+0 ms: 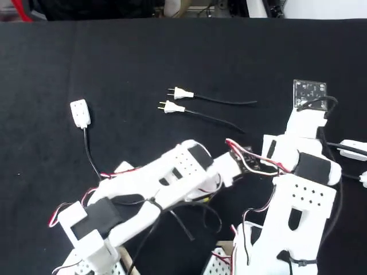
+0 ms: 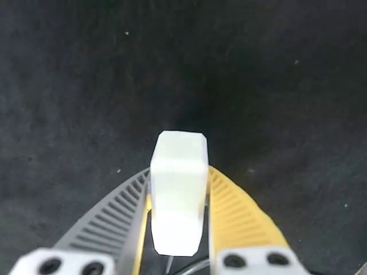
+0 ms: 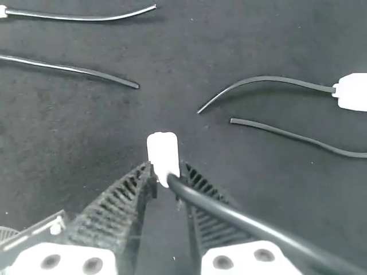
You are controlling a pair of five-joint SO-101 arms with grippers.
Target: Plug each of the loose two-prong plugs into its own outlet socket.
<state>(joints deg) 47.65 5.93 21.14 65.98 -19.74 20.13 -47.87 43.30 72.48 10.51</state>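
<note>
loose plug (image 1: 182, 93), socket (image 1: 80, 113) well apart

The far plug (image 1: 182, 93) lies just behind the near plug (image 1: 172, 107) at the middle of the counter (image 1: 126, 51). A socket (image 1: 80, 113) lies well to their left, its cord (image 1: 89, 153) running nearward.

black table (image 1: 143, 51) with a few pale flecks. near its middle, two white plugs with brass-coloured prongs and black cords: far plug (image 1: 183, 93), near plug (image 1: 174, 107). toward the left edge, a white outlet socket (image 1: 80, 113) on a black cord. left arm (image 1: 140, 183) and right arm (image 1: 301, 197) are white with black bands and red-and-white wires. left gripper (image 2: 179, 175): one grey ribbed finger (image 2: 114, 217), one yellow ribbed finger (image 2: 235, 212), a plain white block (image 2: 179, 200) between them. right gripper (image 3: 166, 170): dark grey ribbed fingers (image 3: 114, 206) gripping a white piece (image 3: 162, 150) on a black cord. by the right edge, a second white socket (image 3: 352, 91).
</note>
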